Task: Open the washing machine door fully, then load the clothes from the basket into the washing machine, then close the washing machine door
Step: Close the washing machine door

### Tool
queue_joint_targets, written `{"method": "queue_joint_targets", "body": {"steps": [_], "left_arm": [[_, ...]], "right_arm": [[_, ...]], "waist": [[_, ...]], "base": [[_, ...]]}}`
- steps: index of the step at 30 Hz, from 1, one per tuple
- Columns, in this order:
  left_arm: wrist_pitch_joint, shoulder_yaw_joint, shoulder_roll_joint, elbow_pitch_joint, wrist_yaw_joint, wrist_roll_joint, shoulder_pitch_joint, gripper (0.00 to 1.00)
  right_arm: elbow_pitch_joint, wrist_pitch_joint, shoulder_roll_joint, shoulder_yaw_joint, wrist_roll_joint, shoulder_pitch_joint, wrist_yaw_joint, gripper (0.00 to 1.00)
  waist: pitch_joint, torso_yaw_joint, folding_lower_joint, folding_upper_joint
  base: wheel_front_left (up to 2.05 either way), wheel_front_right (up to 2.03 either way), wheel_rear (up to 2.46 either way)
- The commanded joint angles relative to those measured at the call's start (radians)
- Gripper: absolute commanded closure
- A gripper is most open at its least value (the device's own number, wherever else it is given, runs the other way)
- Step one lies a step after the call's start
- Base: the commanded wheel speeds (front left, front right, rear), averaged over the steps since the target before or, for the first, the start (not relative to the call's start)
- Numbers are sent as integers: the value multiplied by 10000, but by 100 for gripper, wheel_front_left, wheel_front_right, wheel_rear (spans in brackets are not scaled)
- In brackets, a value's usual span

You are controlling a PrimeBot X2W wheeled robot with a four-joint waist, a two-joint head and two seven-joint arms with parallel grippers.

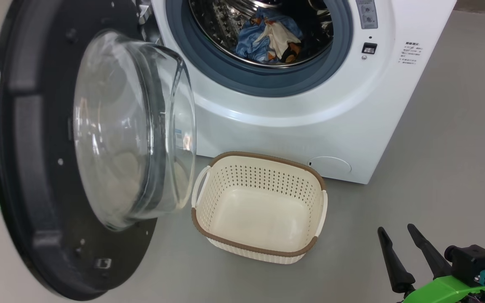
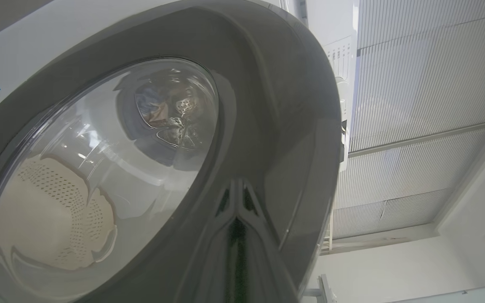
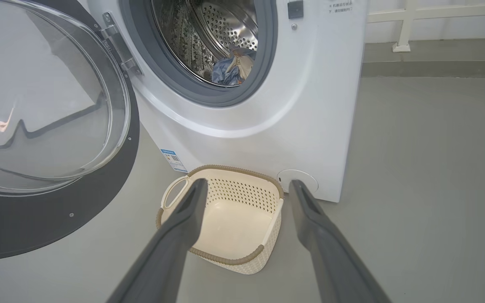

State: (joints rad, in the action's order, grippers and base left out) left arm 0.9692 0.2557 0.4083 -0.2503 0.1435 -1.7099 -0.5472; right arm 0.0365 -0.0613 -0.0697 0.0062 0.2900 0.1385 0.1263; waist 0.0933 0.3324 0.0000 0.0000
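While the washing machine door (image 1: 27, 168) stands swung out to the left of the washing machine (image 1: 310, 126), its plane is upright and its glass bowl bulges rightward, toward the drum mouth. The clothes (image 1: 267, 40) lie bundled low inside the drum. The basket (image 1: 263, 158) sits upright on the floor (image 1: 457, 168) just before the machine's front, mouth up, its long axis running along that front. The left gripper (image 2: 236, 227) has its fingers pressed together, tips at the door's glossy outer rim. The right gripper (image 1: 395, 228) hangs spread wide, apart from the basket, fingers pointing toward the machine.
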Motion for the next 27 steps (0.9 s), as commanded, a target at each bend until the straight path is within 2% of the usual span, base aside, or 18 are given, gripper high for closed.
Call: {"method": "queue_joint_targets", "body": {"steps": [1, 13, 19, 27], "left_arm": [[214, 148, 295, 514, 13, -170, -129, 100], [152, -269, -549, 948, 49, -262, -136, 100], [-55, -502, -776, 775, -135, -13, -263, 100], [-452, -582, -1149, 319, -431, 125, -749, 100]], "right_arm": [[232, 80, -91, 281, 29, -326, 44, 0], [184, 177, -9, 400, 65, -394, 44, 0], [130, 273, 35, 376, 82, -468, 44, 0], [-56, 510, 101, 365, 162, -658, 44, 0]], "waist": [[-24, -53, 0, 0], [11, -619, 0, 0], [87, -1016, 0, 0], [253, -1876, 0, 0]], "base": [[0, 0, 0], [0, 0, 0], [0, 0, 0], [0, 0, 0]]}}
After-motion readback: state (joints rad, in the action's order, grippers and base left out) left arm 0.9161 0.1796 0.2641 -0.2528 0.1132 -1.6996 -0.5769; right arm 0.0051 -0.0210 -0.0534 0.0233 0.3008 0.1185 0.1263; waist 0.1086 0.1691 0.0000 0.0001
